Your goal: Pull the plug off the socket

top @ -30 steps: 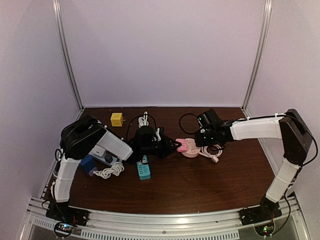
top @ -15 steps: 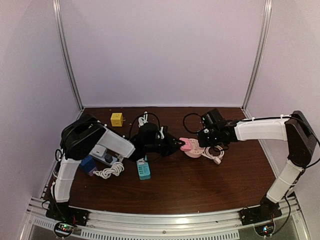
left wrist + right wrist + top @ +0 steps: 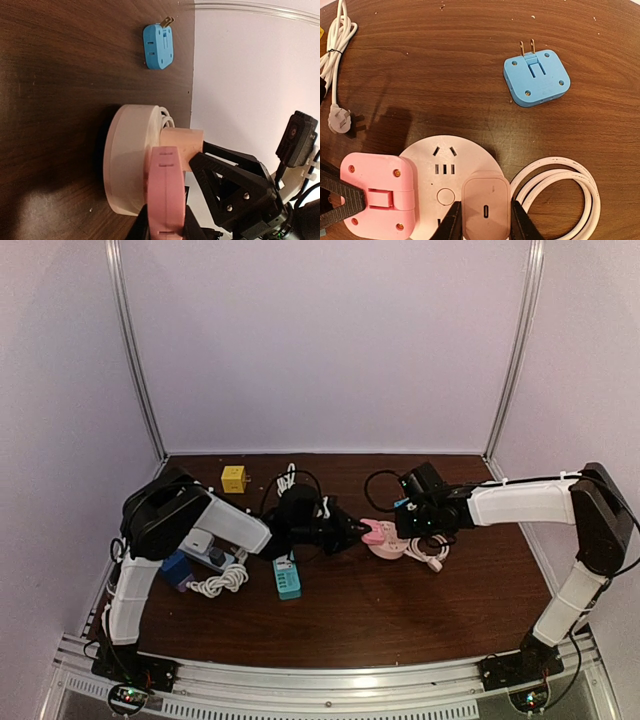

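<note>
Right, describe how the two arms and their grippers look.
The left arm and right arm have white shells with bulky black joints and thin black cables alongside. The left gripper and right gripper are black, with angular fingers.

Socket (image 3: 445,150): round, pale pink-white disc, flat on the dark wood counter (image 3: 445,60), slot face up. Two plugs on it.

Pink plug (image 3: 377,192): square, rounded corners, screw heads at corners. Sits at the socket's left rim and overhangs it. Left gripper (image 3: 165,230) is closed on its sides.

Beige plug (image 3: 486,205): small block with an oval port in its top. Stands upright from the socket face, right of centre. Right gripper (image 3: 486,222) pinches it, one finger on each side.
</note>
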